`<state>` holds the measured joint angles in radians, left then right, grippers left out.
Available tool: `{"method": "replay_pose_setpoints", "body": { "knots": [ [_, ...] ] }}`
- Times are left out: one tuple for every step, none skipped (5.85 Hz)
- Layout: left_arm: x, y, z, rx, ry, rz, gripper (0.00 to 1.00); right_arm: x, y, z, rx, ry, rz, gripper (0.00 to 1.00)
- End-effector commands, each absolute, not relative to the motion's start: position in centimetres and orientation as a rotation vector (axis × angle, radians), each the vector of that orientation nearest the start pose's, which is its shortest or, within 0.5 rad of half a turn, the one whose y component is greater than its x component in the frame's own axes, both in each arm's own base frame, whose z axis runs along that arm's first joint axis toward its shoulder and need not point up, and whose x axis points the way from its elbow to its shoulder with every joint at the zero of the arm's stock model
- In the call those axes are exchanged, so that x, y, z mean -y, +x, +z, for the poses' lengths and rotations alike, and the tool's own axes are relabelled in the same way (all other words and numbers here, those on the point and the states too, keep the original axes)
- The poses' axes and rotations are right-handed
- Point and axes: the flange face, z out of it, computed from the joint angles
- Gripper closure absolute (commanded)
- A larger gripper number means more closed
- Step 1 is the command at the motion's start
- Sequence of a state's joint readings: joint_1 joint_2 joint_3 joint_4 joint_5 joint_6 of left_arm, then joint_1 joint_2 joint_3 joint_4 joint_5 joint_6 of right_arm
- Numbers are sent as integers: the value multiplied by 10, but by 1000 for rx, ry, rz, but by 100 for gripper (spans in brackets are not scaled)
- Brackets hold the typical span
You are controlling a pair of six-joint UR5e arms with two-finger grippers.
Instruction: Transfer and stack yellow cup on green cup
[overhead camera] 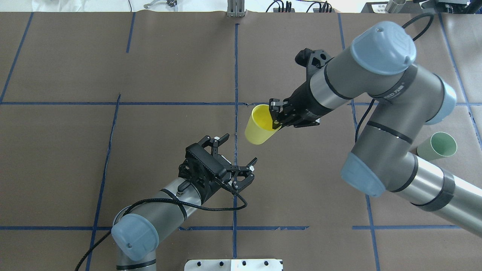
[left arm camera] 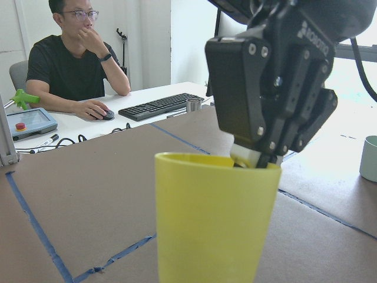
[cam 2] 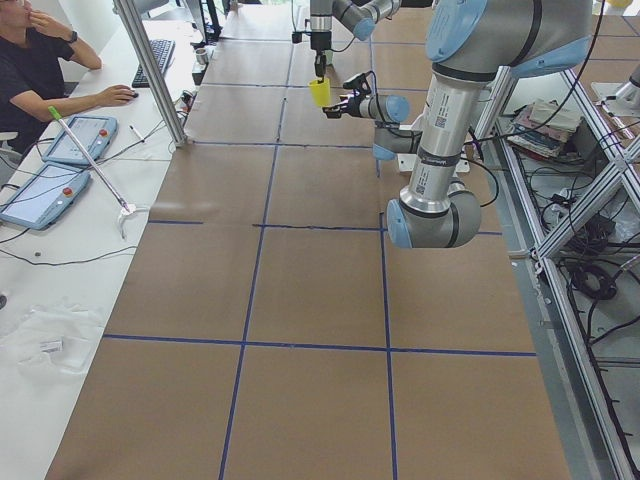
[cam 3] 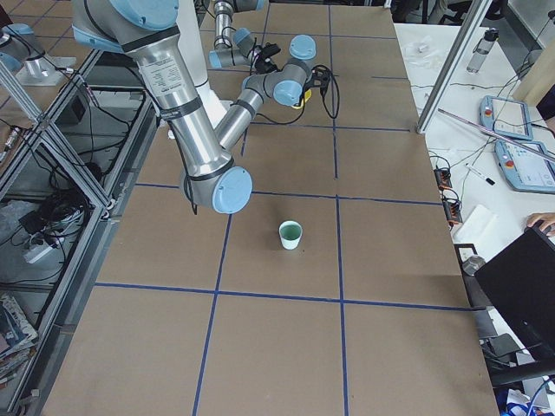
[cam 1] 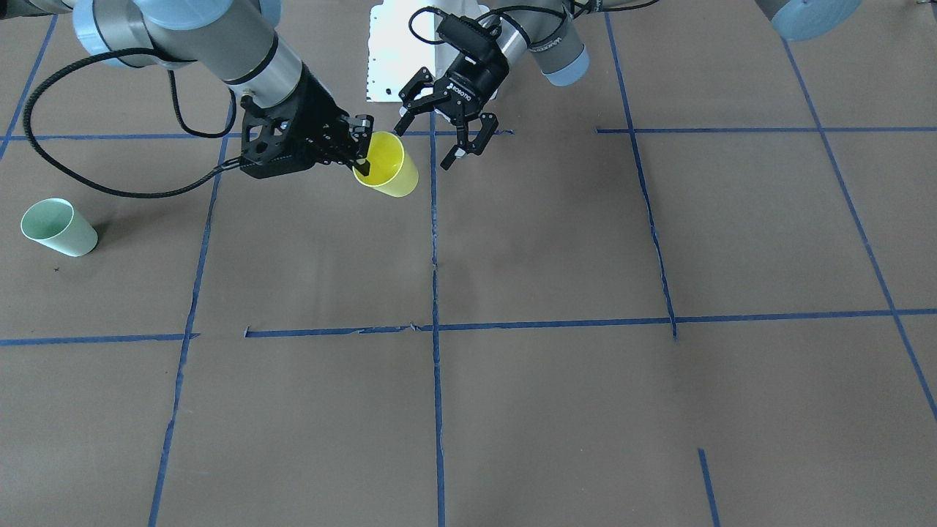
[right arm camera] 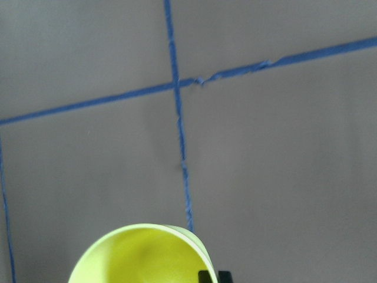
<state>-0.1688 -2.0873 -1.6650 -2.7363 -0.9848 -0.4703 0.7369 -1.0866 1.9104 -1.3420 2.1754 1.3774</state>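
The yellow cup hangs slightly tilted above the table's middle. My right gripper is shut on its rim, one finger inside and one outside. The cup's rim fills the bottom of the right wrist view. My left gripper is open and holds nothing. It hovers close beside the yellow cup, facing it without touching. The green cup stands upright on the table far off on my right side, partly behind the right arm in the overhead view.
Blue tape lines divide the brown table into squares. A white plate lies at the robot's base. A person sits at a side desk with a keyboard and teach pendants.
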Motion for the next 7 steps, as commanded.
{"method": "replay_pose_setpoints", "body": {
  "knots": [
    [285, 553, 193, -1116, 1338, 163, 1, 469, -294, 276, 1058, 29, 349, 100],
    [286, 554, 195, -1113, 1335, 165, 1, 466, -243, 331, 987, 12, 445, 100],
    [286, 554, 195, -1113, 1335, 165, 1, 463, -193, 374, 937, 1, 532, 100],
    [286, 555, 196, -1112, 1334, 163, 1, 455, -152, 416, 882, -10, 573, 100],
    [285, 555, 196, -1113, 1333, 164, 1, 435, -106, 469, 812, 10, 475, 100],
    [286, 555, 192, -1114, 1337, 158, 1, 419, -88, 503, 786, -38, 466, 100],
    [287, 555, 191, -1105, 1344, 142, 1, 413, -85, 516, 770, -57, 465, 100]
  ]
}}
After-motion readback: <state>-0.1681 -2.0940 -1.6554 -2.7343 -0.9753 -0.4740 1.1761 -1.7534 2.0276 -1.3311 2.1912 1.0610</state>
